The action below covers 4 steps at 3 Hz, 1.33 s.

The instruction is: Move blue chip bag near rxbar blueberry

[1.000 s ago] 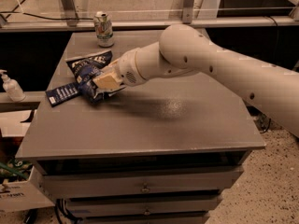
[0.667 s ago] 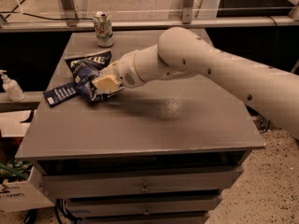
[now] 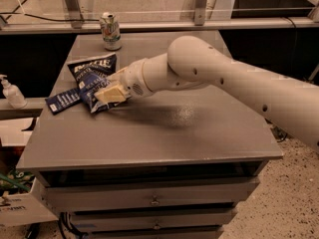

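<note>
The arm (image 3: 209,71) stretches low from the right, its gripper (image 3: 110,92) releasing the crumpled blue chip bag (image 3: 92,72) just beside the rxbar blueberry (image 3: 62,101).

Looked like a lab or workshop: grey metal drawer cabinet (image 3: 149,133), speckled floor (image 3: 294,198), pump bottle (image 3: 11,91). The gripper (image 3: 110,92) sat on the chip bag (image 3: 94,68), cabinet's left.

I count one blue chip bag (image 3: 91,67) on the far left of the one table (image 3: 199,133); one rxbar blueberry (image 3: 63,101) just left of it; one can (image 3: 110,31) at the far edge; one pump bottle (image 3: 11,91) off left; one gripper (image 3: 110,92), mine, at the bag.
</note>
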Available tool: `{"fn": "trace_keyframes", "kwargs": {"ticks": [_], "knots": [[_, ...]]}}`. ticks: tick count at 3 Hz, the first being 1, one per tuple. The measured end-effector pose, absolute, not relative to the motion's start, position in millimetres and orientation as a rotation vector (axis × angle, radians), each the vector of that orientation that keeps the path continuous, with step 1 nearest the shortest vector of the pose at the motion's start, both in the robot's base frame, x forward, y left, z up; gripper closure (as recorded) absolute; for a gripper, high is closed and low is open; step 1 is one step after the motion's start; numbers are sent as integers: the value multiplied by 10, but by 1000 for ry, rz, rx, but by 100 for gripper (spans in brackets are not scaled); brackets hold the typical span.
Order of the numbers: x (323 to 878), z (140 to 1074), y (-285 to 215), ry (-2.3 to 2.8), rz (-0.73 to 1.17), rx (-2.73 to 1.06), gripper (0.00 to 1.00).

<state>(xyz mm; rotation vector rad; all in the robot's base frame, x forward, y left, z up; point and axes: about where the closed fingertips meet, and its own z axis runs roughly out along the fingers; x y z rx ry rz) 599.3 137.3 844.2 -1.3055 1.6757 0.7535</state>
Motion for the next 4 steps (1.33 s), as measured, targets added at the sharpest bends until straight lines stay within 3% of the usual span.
{"fn": "trace_keyframes", "kwargs": {"ticks": [1,3,4], "knots": [[5971,8440,1395,1654,766,-1291,0],[5933,8839,1287,1579,742,-1263,0],[5955,9075,1009,1561,666,-1280,0]]}}
